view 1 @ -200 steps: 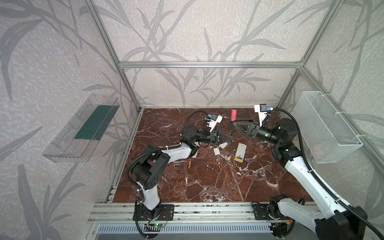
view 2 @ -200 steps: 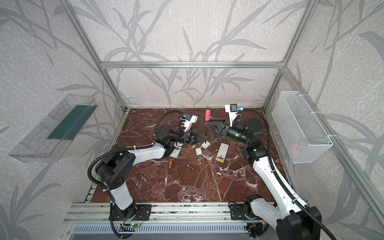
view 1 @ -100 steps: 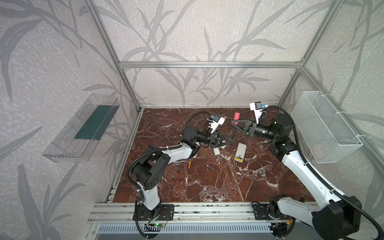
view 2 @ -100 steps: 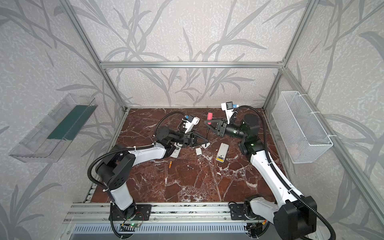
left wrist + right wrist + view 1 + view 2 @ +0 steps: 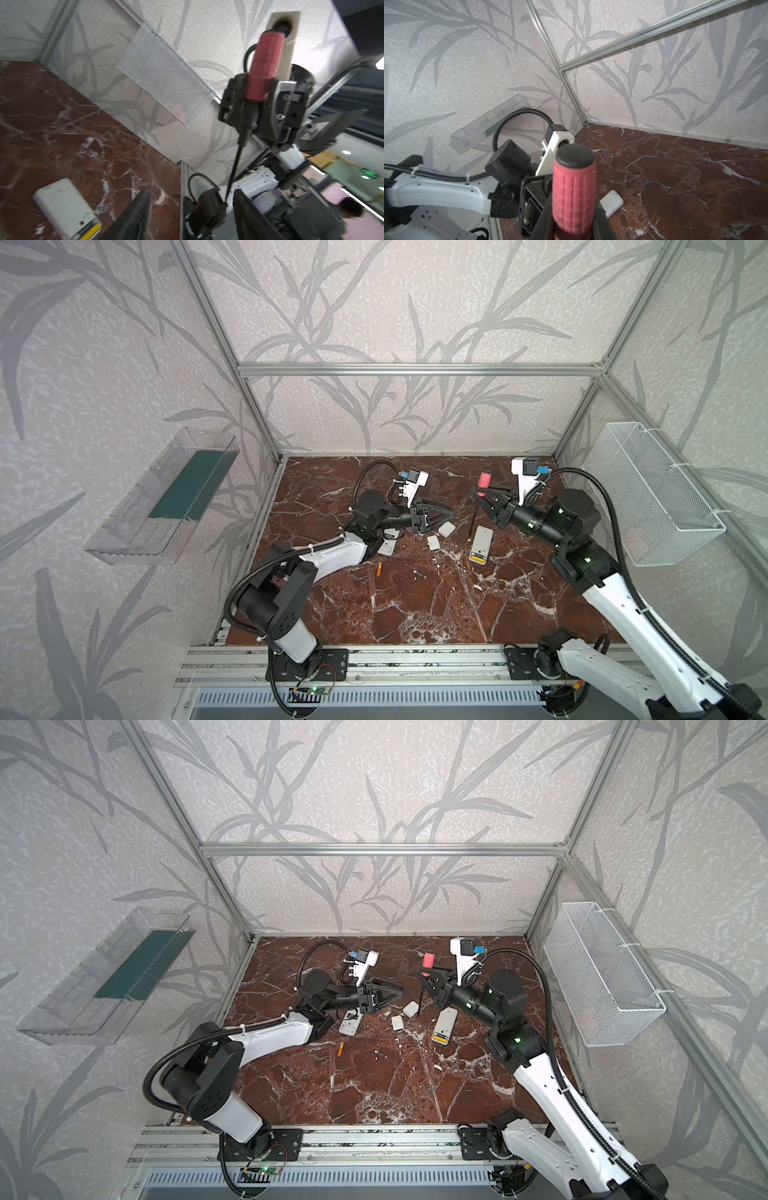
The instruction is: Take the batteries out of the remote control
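Both top views: slim yellow-orange cylinder battery (image 5: 379, 568) and tiny dark battery (image 5: 419, 573) lie on red marble tabletop (image 5: 415, 614), left of white yellow-ended plastic remote (image 5: 481, 544). Beyond that remote, right gripper (image 5: 482, 498) clamps pink-handled screwdriver (image 5: 484, 483). Left gripper (image 5: 448, 513), left of remote, jaws apart, empty.

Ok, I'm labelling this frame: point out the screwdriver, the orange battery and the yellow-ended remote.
screwdriver (image 5: 484, 484): in a top view, on its pink handle.
orange battery (image 5: 379, 568): in a top view, mid-body.
yellow-ended remote (image 5: 481, 543): in a top view, on its white face.
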Robot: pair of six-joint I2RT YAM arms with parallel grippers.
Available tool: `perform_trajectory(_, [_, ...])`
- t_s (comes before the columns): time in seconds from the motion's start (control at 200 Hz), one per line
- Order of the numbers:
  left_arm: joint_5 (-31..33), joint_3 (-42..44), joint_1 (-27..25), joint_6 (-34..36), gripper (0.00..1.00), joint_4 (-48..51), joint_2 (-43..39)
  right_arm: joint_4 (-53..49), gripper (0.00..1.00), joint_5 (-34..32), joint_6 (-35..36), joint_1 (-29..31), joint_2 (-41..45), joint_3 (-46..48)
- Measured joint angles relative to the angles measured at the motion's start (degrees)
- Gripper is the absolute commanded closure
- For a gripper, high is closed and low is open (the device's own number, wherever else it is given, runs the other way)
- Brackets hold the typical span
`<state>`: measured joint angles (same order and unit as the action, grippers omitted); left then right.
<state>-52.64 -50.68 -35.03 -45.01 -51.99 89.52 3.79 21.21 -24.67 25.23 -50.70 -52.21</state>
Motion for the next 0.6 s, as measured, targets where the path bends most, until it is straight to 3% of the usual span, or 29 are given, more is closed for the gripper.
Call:
perform_trajectory(0.1, [9.7, -1.7, -3.5, 12.4, 0.36, 15.1, -5.9, -0.5, 1.00, -9.7, 1.6, 3.1, 2.6, 1.8])
perform_trajectory(0.265, [18.9, -3.2, -8.2, 24.1, 0.37, 25.3, -9.7, -2.0, 1.00, -20.9, 2.8, 6.3, 1.8, 2.6])
perform_trajectory(0.455, [24.3, -4.6, -13.6, 31.1, 0.37, 31.1, -8.6, -2.9, 1.00, -25.9, 3.0, 7.8, -0.2, 2.6])
perform_trajectory(0.6, [26.0, -6.5, -16.2, 32.7, 0.43, 31.8, -5.9, -2.9, 1.00, -27.0, 2.0, 8.0, -0.5, 2.6])
